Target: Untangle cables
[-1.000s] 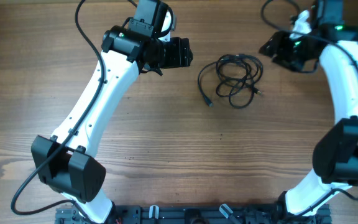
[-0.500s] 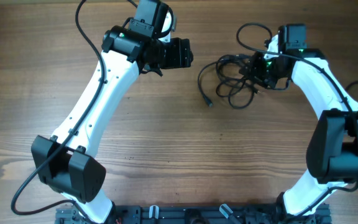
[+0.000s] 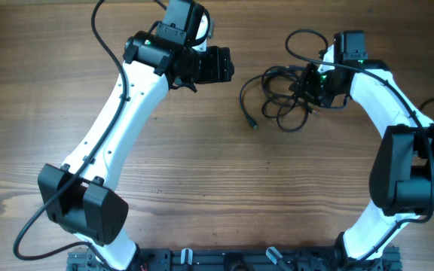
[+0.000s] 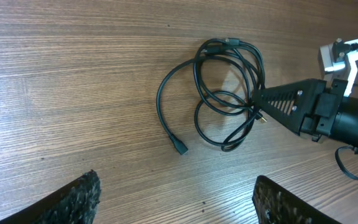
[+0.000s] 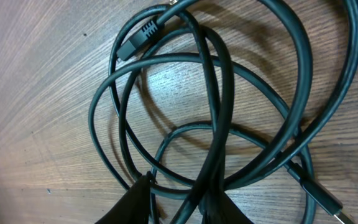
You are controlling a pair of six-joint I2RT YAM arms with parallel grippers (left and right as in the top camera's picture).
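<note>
Roughly central: cables (image 3: 281,98), tabletop (image 3: 202,173) all around.

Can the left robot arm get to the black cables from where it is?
Probably yes. Only bare table lies between the open left gripper and the cables; the right gripper sits at their far side.

The overhead camera looked straight down from well above the counter (image 3: 202,173), taking in the left arm (image 3: 119,113) and the right arm (image 3: 394,94) whole. The left wrist camera hung high and tilted down, seeing the cables (image 4: 219,93) from some way off, with the right arm reaching in from the right edge. The right wrist camera sat very close above the same cables, its frame filled with loops. All three views shared that tangle.
</note>
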